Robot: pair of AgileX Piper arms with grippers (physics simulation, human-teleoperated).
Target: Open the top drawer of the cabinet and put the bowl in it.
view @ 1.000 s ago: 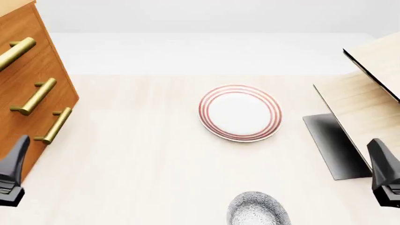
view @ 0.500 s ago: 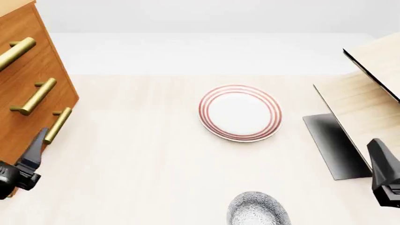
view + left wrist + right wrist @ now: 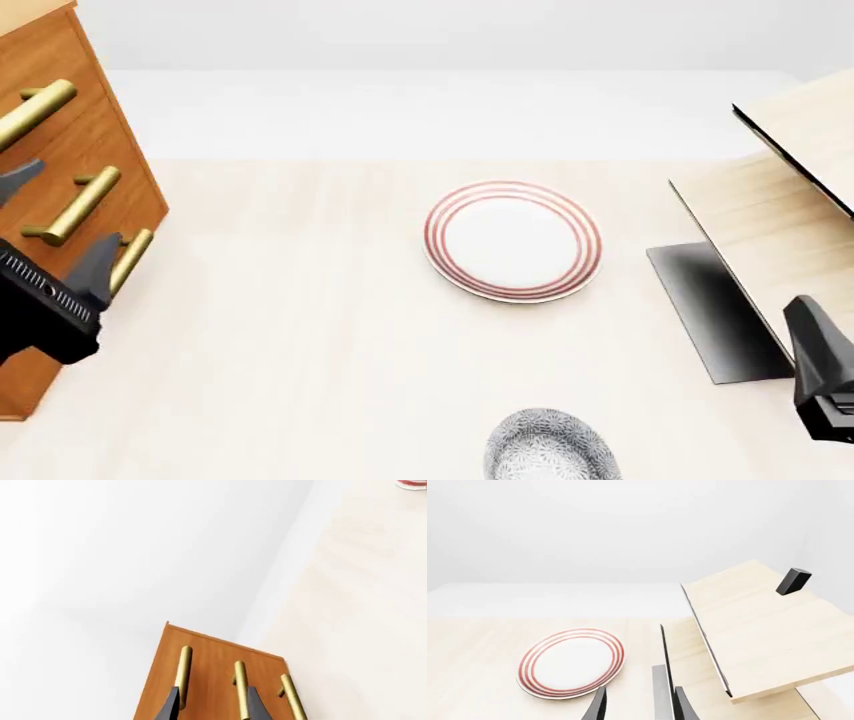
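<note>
Both fingers of left gripper (image 3: pixel 54 225) apart, seemingly facing cabinet (image 3: pixel 54 120).

Cabinet (image 3: pixel 67 180) far left, plate (image 3: pixel 514 240) mid-table, bowl (image 3: pixel 550 447) nearer than it.

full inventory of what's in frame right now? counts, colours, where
cabinet: 1, orange-brown wood, far left of the table
drawers: 3, stacked in the cabinet, all shut; top drawer uppermost
brass bar handles: 3, one per drawer; top one
plate: 1, white with red rings, table centre
bowl: 1, white with grey-blue speckles, near edge of the table, cut off by the frame
pale wood structure: 1, light wood, right side, with a dark panel at its base
table: 1, pale wood
left gripper: 1, black, open, in front of the cabinet's handles
right gripper: 1, black, open, low at the right by the pale structure
</note>
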